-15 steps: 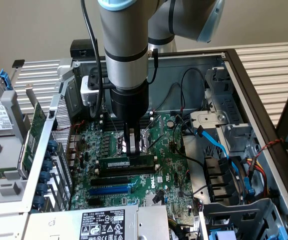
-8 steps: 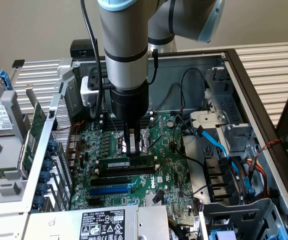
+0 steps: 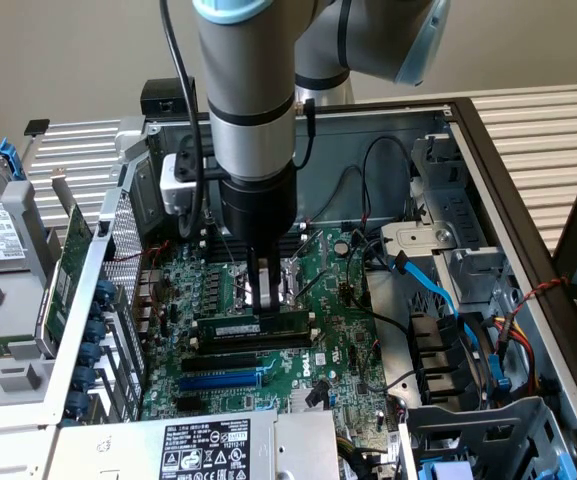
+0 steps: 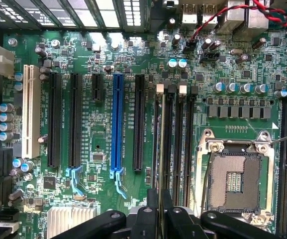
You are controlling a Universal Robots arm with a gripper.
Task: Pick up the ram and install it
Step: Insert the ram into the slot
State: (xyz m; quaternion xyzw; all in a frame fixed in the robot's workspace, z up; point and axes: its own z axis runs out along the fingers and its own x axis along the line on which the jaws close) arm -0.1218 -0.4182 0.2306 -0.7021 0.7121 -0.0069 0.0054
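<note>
**A:** Where's the ram (image 3: 253,326) right now?

**B:** It's on edge over the black memory slots (image 3: 258,343), next to the CPU socket (image 4: 238,181). The long axis runs parallel to the slots, and in your wrist view you're seeing it edge-on.

**A:** Fingers?

**B:** The gripper (image 3: 259,296) is directly above it, pinched on the ram's top edge near mid-length, one finger per face. I can't tell you if the bottom edge is in a slot.
</note>
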